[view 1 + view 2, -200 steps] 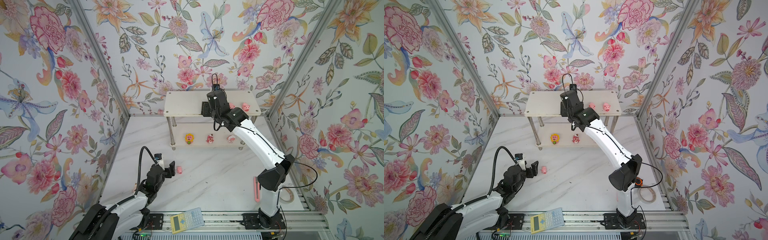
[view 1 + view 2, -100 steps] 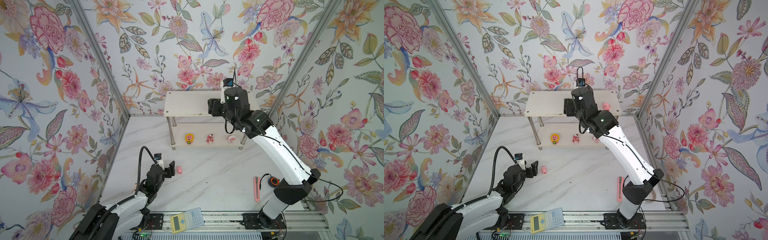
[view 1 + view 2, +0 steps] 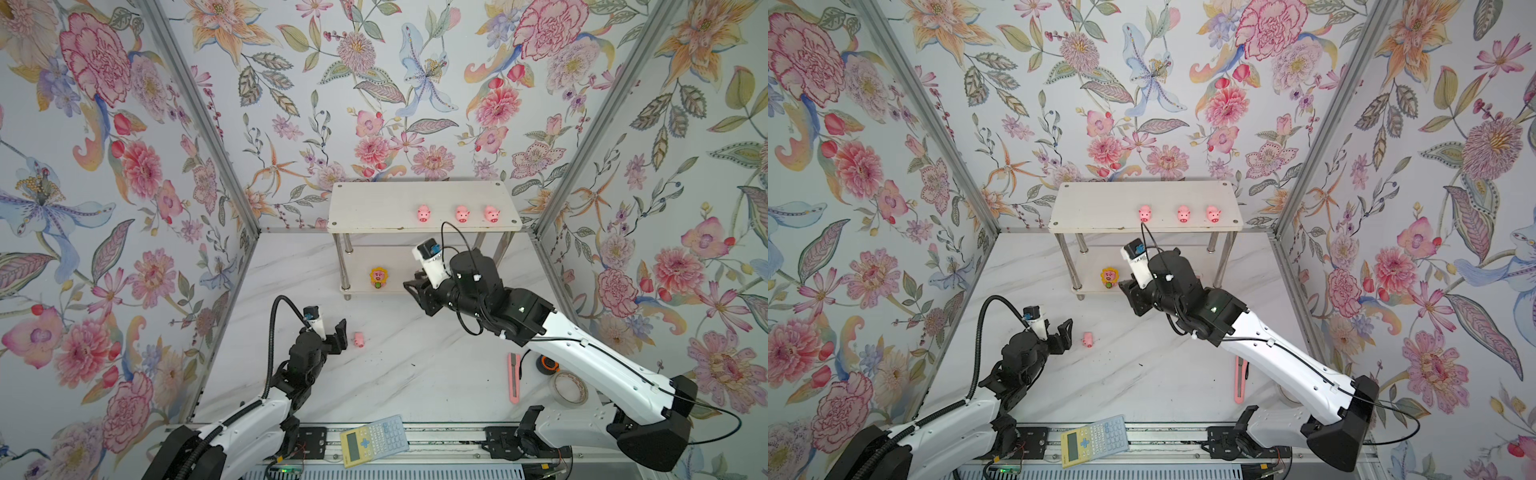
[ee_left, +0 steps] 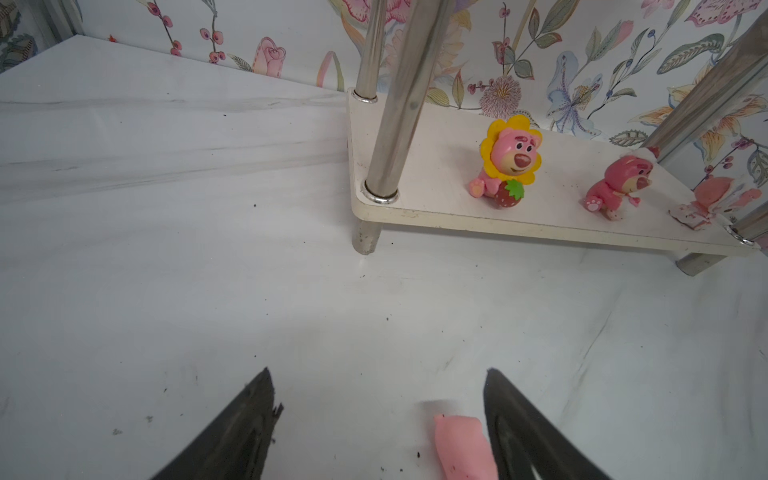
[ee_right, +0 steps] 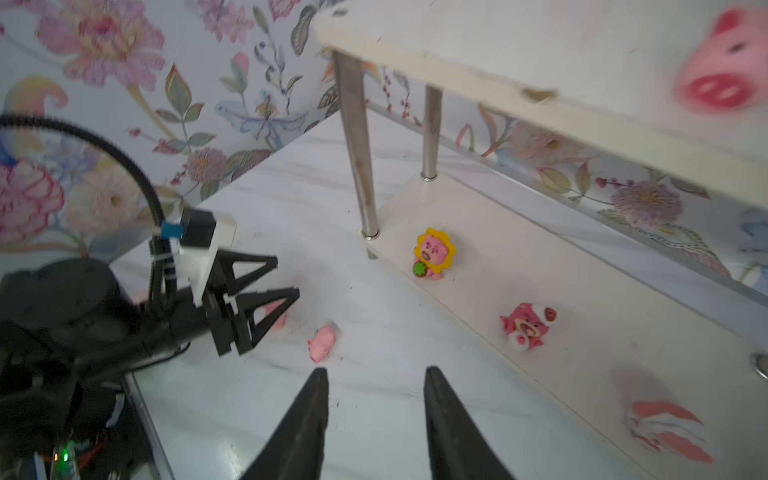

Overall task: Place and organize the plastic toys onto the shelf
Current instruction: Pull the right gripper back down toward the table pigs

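The white shelf [image 3: 374,203] stands at the back. Three pink pigs [image 3: 462,214] line its top tier. On the lower tier sit the yellow-maned toy [image 4: 511,158], the dark pink bear [image 4: 623,178] and the round pink-and-white toy [image 4: 715,199]. Another pig [image 3: 359,339] lies on the table just right of my left gripper [image 3: 332,334]. In the left wrist view this pig [image 4: 465,449] shows between the open fingers, ungripped. My right gripper [image 3: 413,293] hovers in front of the lower tier, open and empty. A pink bit behind the left fingers [image 5: 266,307] is unclear.
A yellow-and-grey calculator [image 3: 374,440] lies at the front edge. A pink utility knife [image 3: 514,378], a tape roll [image 3: 569,388] and a small dark roll [image 3: 546,363] lie at the front right beneath the right arm. Floral walls close in three sides.
My right gripper has left the top tier and dropped down in front of the lower tier, uncovering the row of three pigs. The left arm and the table pig have not moved.
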